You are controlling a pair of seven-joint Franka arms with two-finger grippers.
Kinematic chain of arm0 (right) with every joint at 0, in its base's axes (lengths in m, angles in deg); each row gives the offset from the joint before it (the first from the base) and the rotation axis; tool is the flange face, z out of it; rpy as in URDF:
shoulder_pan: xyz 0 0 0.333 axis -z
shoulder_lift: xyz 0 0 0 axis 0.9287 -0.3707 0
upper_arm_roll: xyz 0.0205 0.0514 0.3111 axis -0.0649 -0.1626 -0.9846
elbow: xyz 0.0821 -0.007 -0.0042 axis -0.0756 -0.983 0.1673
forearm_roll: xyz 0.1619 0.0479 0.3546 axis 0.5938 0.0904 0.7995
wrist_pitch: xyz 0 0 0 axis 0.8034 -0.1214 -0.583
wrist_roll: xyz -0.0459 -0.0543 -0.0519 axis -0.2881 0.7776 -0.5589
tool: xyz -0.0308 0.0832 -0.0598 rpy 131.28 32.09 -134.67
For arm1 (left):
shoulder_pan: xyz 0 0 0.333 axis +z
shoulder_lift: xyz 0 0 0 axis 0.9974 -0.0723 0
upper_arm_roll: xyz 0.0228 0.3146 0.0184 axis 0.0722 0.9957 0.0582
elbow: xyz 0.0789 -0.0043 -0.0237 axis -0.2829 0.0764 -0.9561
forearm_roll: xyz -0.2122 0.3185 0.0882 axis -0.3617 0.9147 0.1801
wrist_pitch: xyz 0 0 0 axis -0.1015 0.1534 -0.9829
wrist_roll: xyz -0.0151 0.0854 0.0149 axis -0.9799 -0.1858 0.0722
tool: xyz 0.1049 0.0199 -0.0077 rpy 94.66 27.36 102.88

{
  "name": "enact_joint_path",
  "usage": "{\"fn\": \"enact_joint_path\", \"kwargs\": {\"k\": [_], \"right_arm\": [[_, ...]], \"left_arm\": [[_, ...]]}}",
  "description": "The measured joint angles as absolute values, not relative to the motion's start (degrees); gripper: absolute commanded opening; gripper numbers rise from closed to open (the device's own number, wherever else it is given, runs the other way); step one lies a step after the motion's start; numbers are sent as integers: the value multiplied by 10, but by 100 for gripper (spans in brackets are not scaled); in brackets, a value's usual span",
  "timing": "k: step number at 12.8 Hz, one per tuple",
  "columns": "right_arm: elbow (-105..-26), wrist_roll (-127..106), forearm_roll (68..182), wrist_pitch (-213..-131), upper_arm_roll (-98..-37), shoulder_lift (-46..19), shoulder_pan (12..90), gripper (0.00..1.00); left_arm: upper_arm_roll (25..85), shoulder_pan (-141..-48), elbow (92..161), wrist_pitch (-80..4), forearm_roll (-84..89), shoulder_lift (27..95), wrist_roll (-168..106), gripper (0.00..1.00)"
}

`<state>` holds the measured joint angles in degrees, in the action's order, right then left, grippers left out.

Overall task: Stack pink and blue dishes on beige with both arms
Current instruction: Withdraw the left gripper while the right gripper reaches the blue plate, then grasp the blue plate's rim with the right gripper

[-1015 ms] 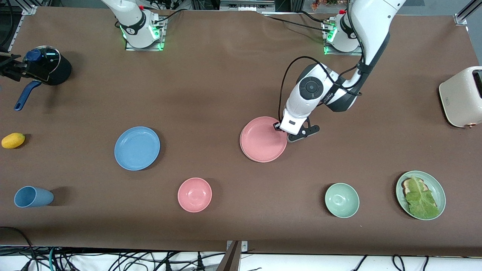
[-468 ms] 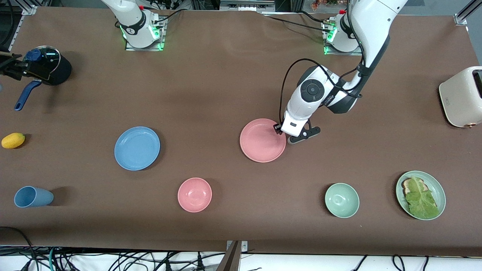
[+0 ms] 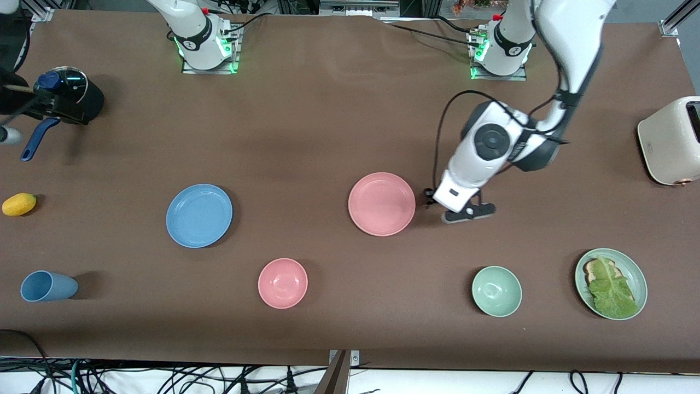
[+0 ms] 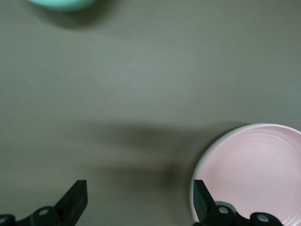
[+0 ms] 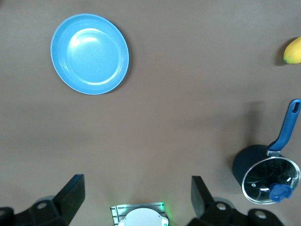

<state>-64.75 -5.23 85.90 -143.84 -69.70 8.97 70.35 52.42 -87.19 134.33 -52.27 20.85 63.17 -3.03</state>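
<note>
**Left pincer is hanging open beside the pink plate**

The left pincer [image 3: 451, 209] is hanging low over bare desk [image 3: 328, 120], just beside the pink plate [image 3: 381, 204], on the side toward the left arm's end. In the left wrist view the left pincer [image 4: 138, 200] is spreading its fingers [image 4: 75, 200] wide and is holding nothing. The pink plate [image 4: 254, 169] is running off the edge of that view, with its rim close to one finger. I cannot tell if anything is lying under it. A green bowl [image 4: 61, 4] is only peeking in, mostly cut off. In the front view the green bowl [image 3: 496, 291] is sitting nearer to the camera than the left pincer.

The blue plate [image 3: 199, 215] is lying flat, well apart from the left pincer, toward the right arm's end.

The right arm is waiting up high, and the front view is showing only part of its pincer. In the right wrist view the right pincer [image 5: 137, 193] is open wide and empty, over the desk by its own base. Below it the blue plate [image 5: 89, 53], a dark pot [image 5: 265, 174] and a yellow fruit [image 5: 292, 50] are showing.

The right pincer [image 3: 13, 101] is hanging in the air by the pot [image 3: 68, 101], cut off and hard to make out. The cream toaster [image 3: 670, 141] is cut off too, and its tiny label is too small to read.

Lots of open desk is lying around both plates.
</note>
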Motion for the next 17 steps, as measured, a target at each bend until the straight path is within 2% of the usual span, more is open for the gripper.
{"fn": "enact_joint_path", "kwargs": {"k": [4,9,13,17], "right_arm": [[-649,-52,880,-1561,-699,11,703,100],[-658,-52,952,-1679,-699,-88,703,100],[-683,-73,962,-1772,-699,-164,703,100],[-730,-135,1007,-1893,-698,-215,706,99]], "left_arm": [[539,-797,1325,-460,203,682,-227,99],[637,-796,1277,-380,145,696,-414,99],[647,-799,1199,-251,144,721,-421,100],[709,-846,1183,-195,127,757,-421,100]]}}
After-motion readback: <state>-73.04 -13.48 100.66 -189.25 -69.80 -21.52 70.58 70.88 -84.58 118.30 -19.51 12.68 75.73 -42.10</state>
